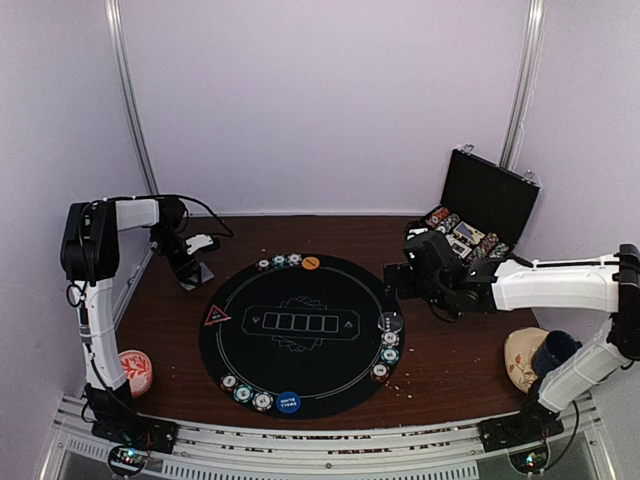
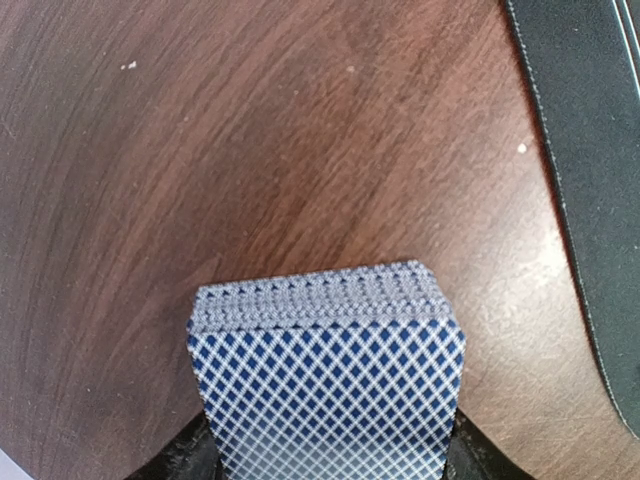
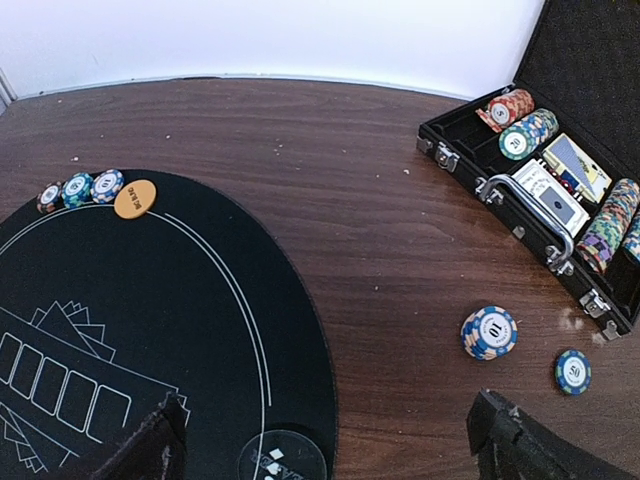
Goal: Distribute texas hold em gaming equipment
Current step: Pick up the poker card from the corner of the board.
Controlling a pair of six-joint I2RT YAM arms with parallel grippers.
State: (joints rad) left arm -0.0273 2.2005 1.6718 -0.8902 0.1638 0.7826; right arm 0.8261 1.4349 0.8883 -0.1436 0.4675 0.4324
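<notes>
My left gripper (image 1: 194,268) is shut on a blue-backed deck of playing cards (image 2: 325,390), low over the bare wood left of the black round mat (image 1: 300,335). My right gripper (image 3: 330,425) stands open with nothing in it, above the mat's right edge. A blue stack of poker chips (image 3: 489,332) and a single green chip (image 3: 573,371) lie on the wood near it. Chip groups sit on the mat at the far rim (image 1: 279,261), right rim (image 1: 389,345) and near rim (image 1: 245,393). The mat also holds an orange disc (image 1: 311,263), a blue disc (image 1: 288,402), a dark disc (image 3: 282,458) and a red triangle marker (image 1: 217,316).
An open black case (image 1: 490,195) with more chips and cards stands at the back right. A red-and-white dish (image 1: 133,372) sits at the near left. A dark blue cup (image 1: 552,350) rests on a pale dish by the right arm's base.
</notes>
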